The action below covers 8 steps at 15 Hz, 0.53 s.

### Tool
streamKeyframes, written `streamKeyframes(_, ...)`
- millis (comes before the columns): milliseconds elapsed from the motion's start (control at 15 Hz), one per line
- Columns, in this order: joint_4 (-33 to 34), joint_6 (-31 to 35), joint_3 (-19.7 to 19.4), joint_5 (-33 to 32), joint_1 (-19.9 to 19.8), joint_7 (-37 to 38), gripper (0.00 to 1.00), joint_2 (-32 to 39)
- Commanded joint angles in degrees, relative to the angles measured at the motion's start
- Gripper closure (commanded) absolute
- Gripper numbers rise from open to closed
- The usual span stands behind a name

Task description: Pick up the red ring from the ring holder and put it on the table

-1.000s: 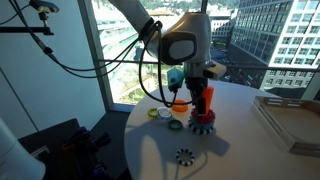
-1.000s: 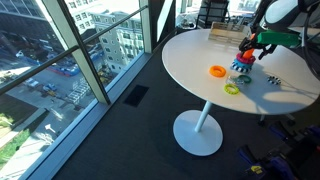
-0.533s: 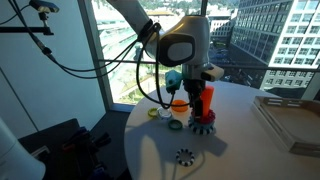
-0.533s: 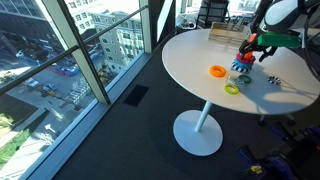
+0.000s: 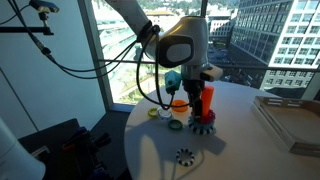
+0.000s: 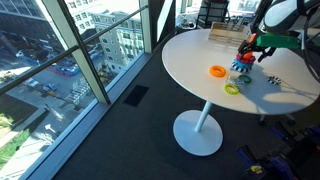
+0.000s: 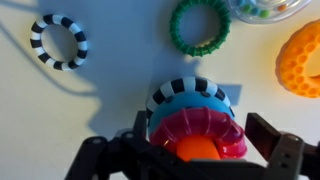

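In the wrist view the red ring [image 7: 205, 125] sits on top of the stack on the ring holder, around the orange peg top [image 7: 197, 151]. Below it are a blue ring [image 7: 190, 100] and a black-and-white striped ring [image 7: 185, 87]. My gripper [image 7: 205, 138] is open, with one finger [image 7: 272, 138] on each side of the red ring and not touching it. In both exterior views the gripper [image 5: 203, 88] hangs over the ring holder [image 5: 205, 112] [image 6: 243, 68] on the white table [image 5: 250, 145] [image 6: 190, 55]. There the red ring can be told from the peg.
On the table lie a green ring [image 7: 200, 25] [image 5: 176, 124] [image 6: 232, 89], an orange ring [image 7: 305, 55] [image 5: 179, 104] [image 6: 218, 71] and a black-and-white striped ring [image 7: 58, 41] [image 5: 184, 156]. A tray [image 5: 290, 120] stands at the table's far side.
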Motion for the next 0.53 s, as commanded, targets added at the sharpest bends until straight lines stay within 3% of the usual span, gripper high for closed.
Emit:
streamKeyframes(0, -0.3, 1.7, 0.5, 0.5, -0.4, -1.2, 0.00, 0.1)
streamKeyframes(467, 0.0, 2.9, 0.6, 0.9, -0.6, -1.5, 0.00, 1.2)
